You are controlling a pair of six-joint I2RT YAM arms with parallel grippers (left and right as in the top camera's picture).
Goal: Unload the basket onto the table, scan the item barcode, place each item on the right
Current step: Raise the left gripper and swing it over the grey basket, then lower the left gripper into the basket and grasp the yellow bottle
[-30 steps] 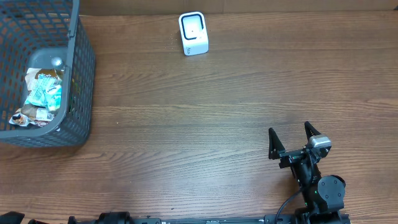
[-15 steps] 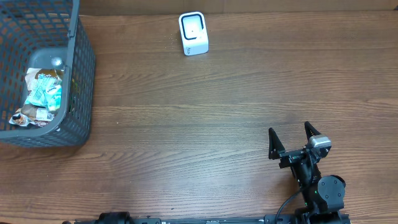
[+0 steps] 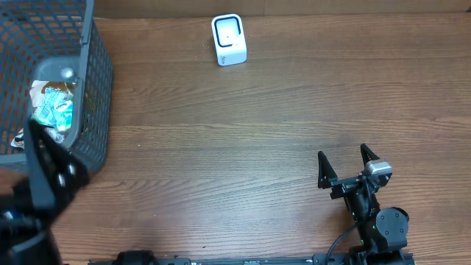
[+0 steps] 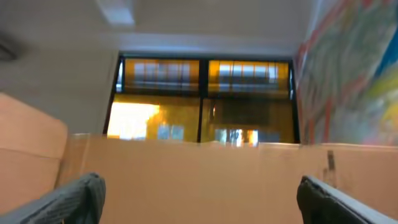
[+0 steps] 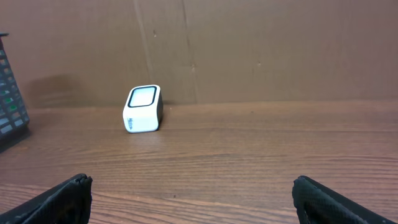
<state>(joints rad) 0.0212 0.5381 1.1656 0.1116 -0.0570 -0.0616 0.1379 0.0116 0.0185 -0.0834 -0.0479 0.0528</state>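
left pincer (image 4: 200, 198): jaws spread as wide as they go, nothing between them (its own camera sees only wall and windows, so it is tipped upward).
right pincer (image 3: 343, 156): likewise wide apart and empty, low over the bench (image 3: 221, 147).
packets (image 3: 50, 110): in the basket (image 3: 99, 81), just beyond the left pincer.
scanner (image 3: 229, 40): well ahead of the right pincer, somewhat to its left.
step in hand: probably reaching in for one packet.
doing it well: tip the left pincer down, clear the basket rim, and take a single packet by its edge, leaving the barcode bare.
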